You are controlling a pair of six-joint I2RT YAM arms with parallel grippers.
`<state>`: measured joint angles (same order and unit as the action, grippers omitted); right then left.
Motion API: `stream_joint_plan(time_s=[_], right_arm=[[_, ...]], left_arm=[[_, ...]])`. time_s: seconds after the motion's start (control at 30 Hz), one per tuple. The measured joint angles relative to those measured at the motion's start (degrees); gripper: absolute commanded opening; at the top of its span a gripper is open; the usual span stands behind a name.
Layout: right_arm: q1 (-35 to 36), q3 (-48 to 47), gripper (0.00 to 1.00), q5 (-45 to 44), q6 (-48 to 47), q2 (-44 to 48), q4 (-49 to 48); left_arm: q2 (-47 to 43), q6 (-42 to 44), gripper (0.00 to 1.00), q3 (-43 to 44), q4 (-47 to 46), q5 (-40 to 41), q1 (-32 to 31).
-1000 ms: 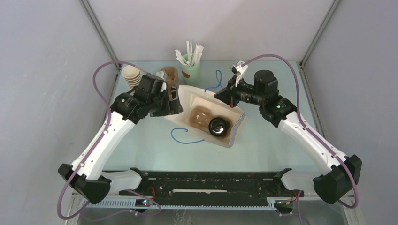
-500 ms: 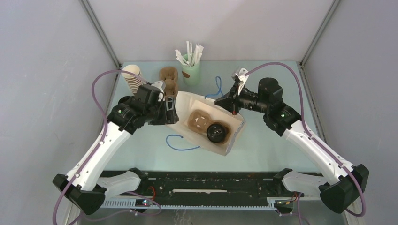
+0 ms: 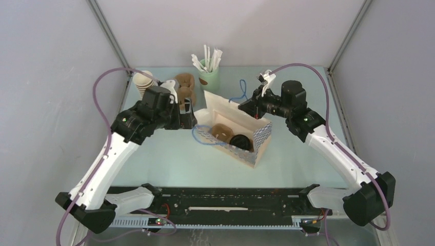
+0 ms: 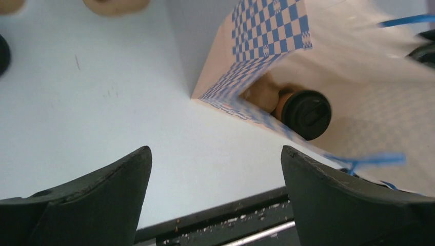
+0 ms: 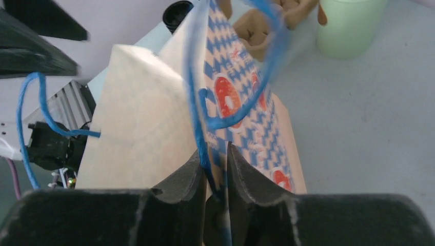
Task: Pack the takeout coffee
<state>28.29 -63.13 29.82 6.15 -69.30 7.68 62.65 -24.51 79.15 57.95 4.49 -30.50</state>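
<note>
With the right gripper (image 5: 214, 154) pinching the rim of the blue-checked paper bag (image 3: 225, 110) and the left gripper (image 4: 215, 151) spread beside it, we risk a slip toppling the black-lidded brown paper cup (image 3: 241, 142) inside.

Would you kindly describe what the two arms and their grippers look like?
The left arm and right arm have white link shells with black joints and bases; a purple cable loops along each. The left gripper and right gripper have black, tapering fingers.

Both arms reach in toward a paper bag (image 3: 225, 108). The left gripper (image 3: 188, 116) hovers just beside the bag's left end, jaws spread wide, empty. The right gripper (image 5: 213, 154) pinches the bag's far rim between nearly closed jaws.
</note>
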Motion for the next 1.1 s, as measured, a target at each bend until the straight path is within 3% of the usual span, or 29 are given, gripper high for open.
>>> stream_joint_plan(time_s=[0.17,0.27,0.3,0.53,0.9,1.0,1.1], right_arm=[[-0.92,-0.02,0.66,-3.17,2.73,-0.61,1.95],[-0.94,-0.09,0.97,-5.53,3.32,-0.42,3.93],[-0.96,-0.22,0.99,-6.32,3.23,-0.28,5.14],[-1.33,-6.58,1.0,-11.15,2.69,2.69,15.56],[-5.49,-12.57,1.0,-18.86,1.57,19.32,24.76],[-7.23,-12.61,1.0,-20.79,0.87,22.03,26.93],[-8.74,-12.61,1.0,-21.86,0.37,22.75,29.03]], left_arm=[[-3.04,2.16,1.0,5.31,-2.36,4.13,0.44],[-2.97,2.75,1.0,9.55,-3.58,6.54,2.14],[-1.97,2.93,1.0,11.32,-3.98,7.32,3.08],[9.94,1.38,0.98,22.49,-9.9,6.51,11.3],[43.69,-4.44,0.85,42.01,-13.7,-3.69,16.83],[52.83,-3.21,0.75,52.28,-13.16,-3.67,17.07],[56.87,-1.97,0.63,55.58,-16.17,-5.55,17.59]])
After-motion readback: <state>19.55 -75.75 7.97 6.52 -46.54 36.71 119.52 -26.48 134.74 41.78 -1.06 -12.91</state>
